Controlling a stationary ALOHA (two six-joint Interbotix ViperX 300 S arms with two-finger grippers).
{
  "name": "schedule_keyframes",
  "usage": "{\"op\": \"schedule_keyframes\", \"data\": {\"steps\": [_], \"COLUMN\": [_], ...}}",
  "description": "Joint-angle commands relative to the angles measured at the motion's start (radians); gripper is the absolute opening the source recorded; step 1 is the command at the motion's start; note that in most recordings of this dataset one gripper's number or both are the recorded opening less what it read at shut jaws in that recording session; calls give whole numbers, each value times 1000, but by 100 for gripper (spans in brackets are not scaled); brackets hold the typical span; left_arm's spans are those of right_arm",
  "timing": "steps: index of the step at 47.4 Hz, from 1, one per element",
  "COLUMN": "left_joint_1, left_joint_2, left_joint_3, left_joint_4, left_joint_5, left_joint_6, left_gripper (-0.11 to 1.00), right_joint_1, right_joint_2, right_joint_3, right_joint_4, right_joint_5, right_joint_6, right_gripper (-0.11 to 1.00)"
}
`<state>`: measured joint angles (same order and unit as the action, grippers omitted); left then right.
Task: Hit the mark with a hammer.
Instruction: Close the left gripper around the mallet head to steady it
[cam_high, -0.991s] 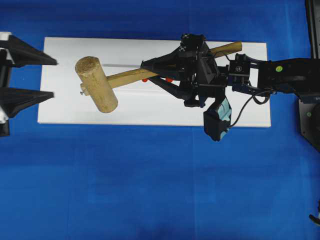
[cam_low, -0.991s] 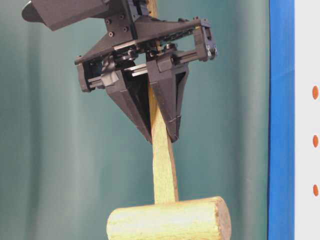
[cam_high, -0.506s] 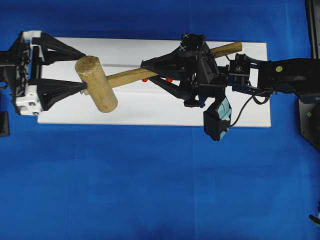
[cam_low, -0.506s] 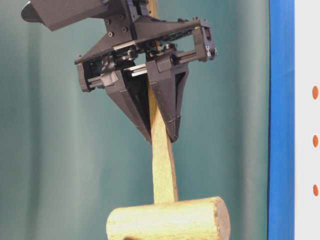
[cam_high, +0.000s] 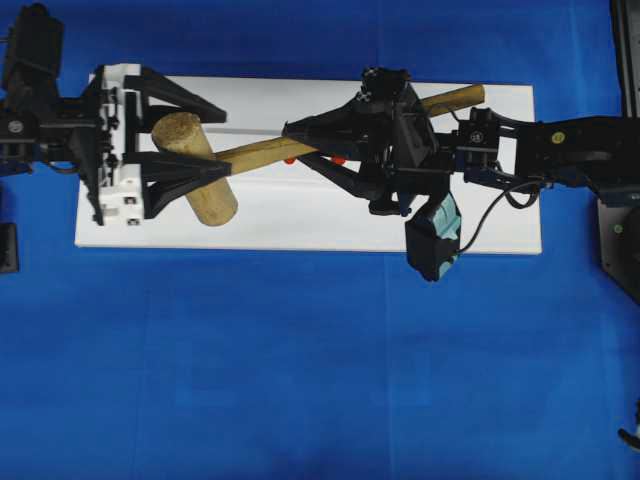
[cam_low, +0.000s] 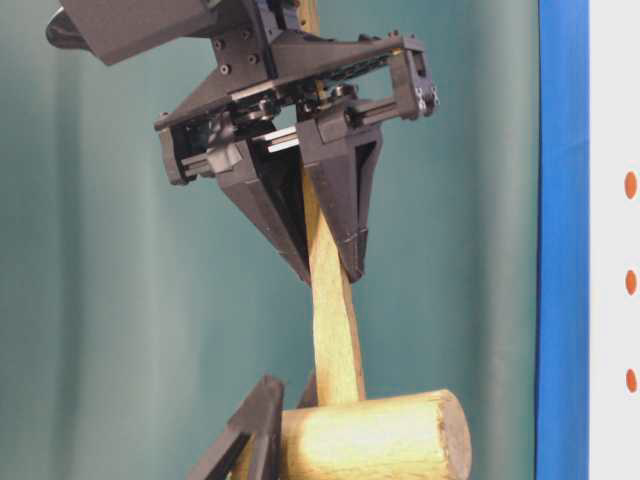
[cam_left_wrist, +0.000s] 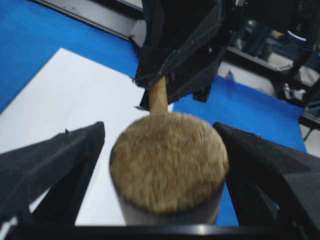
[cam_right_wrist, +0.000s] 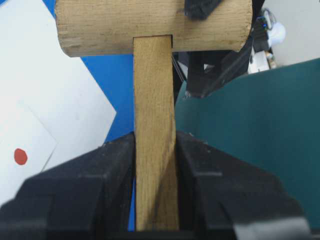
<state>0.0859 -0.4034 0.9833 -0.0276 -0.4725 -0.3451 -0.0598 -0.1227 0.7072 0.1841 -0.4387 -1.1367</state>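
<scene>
The hammer hangs over the white board (cam_high: 300, 215), with its thick head (cam_high: 195, 175) at the left and its flat handle (cam_high: 440, 100) running right. My right gripper (cam_high: 296, 145) is shut on the handle at mid-length; in the right wrist view both fingers (cam_right_wrist: 112, 170) press the handle (cam_right_wrist: 154, 100) below the head (cam_right_wrist: 150, 22). My left gripper (cam_high: 228, 138) is open, and its fingers (cam_left_wrist: 55, 160) straddle the head's end face (cam_left_wrist: 169, 160) with a gap on the left. Red marks (cam_high: 338, 160) lie on the board, partly under the right gripper. One mark (cam_right_wrist: 20, 156) shows in the right wrist view.
Blue cloth (cam_high: 300, 380) covers the table around the board. A teal backdrop (cam_low: 100, 300) stands behind the hammer in the table-level view, where red dots (cam_low: 630, 282) line the board's right edge. The right arm's black base (cam_high: 620, 230) sits at the right edge.
My left gripper has come in from the left edge and now straddles the hammer head. The right gripper still holds the handle, and the head has shifted slightly.
</scene>
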Motion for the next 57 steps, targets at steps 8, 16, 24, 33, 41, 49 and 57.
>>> {"op": "schedule_keyframes", "data": {"steps": [8, 16, 24, 33, 41, 49, 57], "left_joint_1": [-2, -8, -8, -8, -8, -8, -8], "left_joint_2": [2, 5, 3, -2, -5, -8, -8], "left_joint_3": [-31, -34, -32, -29, -28, -28, -32], "left_joint_4": [5, 6, 6, 6, 6, 6, 6], "left_joint_5": [9, 32, 34, 34, 35, 54, 94], "left_joint_6": [6, 18, 18, 20, 40, 115, 230], "left_gripper": [58, 43, 43, 43, 43, 43, 43], "right_joint_1": [2, 2, 2, 2, 2, 17, 48], "right_joint_2": [-37, -37, -38, -46, -54, -67, -101], "right_joint_3": [-21, -26, -37, -40, -40, -34, -43], "right_joint_4": [8, 25, 81, 130, 133, 153, 281], "right_joint_5": [-3, 28, 63, 101, 161, 207, 249], "right_joint_6": [5, 5, 5, 5, 5, 9, 32], "right_gripper": [10, 10, 10, 10, 17, 64, 91]}}
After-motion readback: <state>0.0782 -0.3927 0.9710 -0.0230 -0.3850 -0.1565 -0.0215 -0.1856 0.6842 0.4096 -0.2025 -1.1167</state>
